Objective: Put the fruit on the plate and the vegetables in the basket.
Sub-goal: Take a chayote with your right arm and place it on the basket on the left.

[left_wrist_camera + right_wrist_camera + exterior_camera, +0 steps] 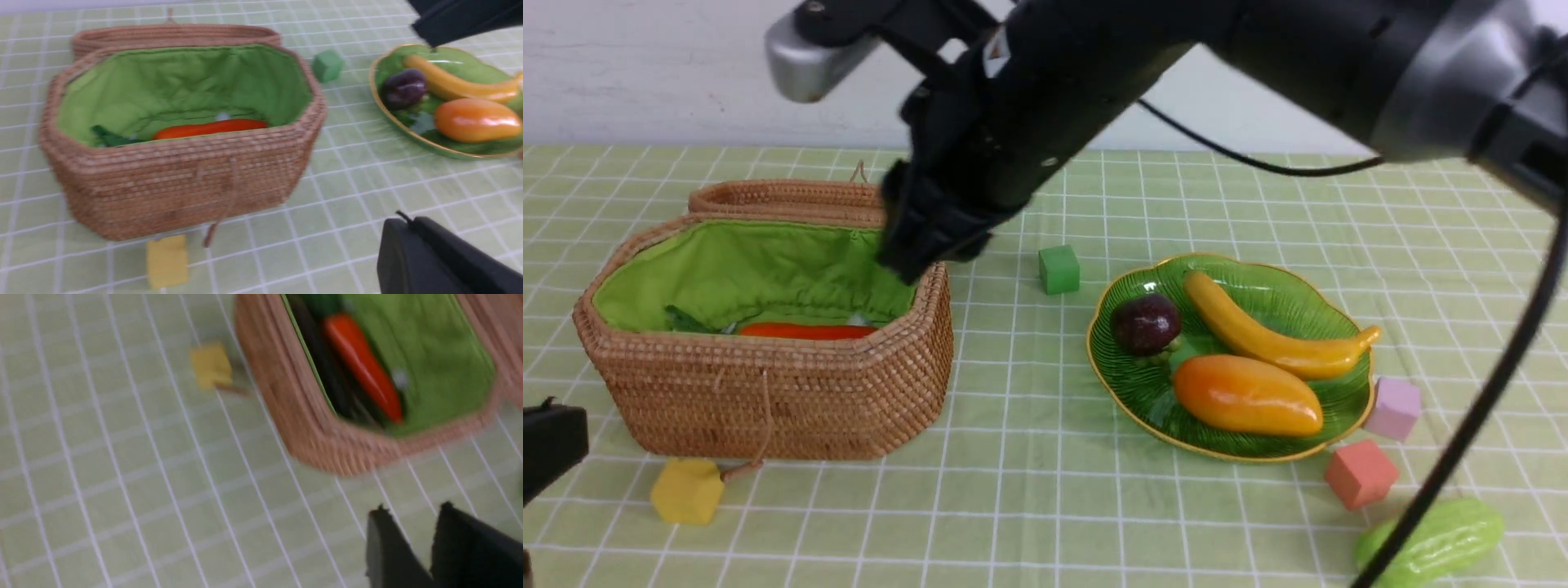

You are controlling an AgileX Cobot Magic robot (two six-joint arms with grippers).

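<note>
Looming nearest the front camera, the right arm [1176, 49] reaches in from the right and ends in the right gripper [923, 245], which hangs above the basket's right rear corner; only its own wrist view shows the jaws, two black fingers [392, 555] narrowly apart with nothing between them. One checked green tabletop [1029, 506] carries everything; one basket [768, 400], brown wicker lined in green, stands on it, with one flat lid [784, 198] just behind.

One plate [1258, 286] sits well right of the basket and holds all three fruits: the banana [1258, 331] at the back, the mango [1245, 394] at the front, and the mangosteen [1145, 322] on the side nearest the basket.

Vegetables number three. The gourd [1454, 531] lies on the tabletop far right of the basket, past the plate. The carrot [805, 331] lies inside the basket along its front wall. The eggplant [322, 379] is a blurred dark strip between carrot and wall, seen in the right wrist view alone.

The left gripper [554, 437] shows as a black block left of the basket; its jaws are shut.

Cubes number four: the green cube [1058, 269] is just right of the basket; the yellow cube [686, 490] is just beside its front left corner; the pink cube [1395, 407] and red cube [1360, 474] are far right of it, beside the plate.
</note>
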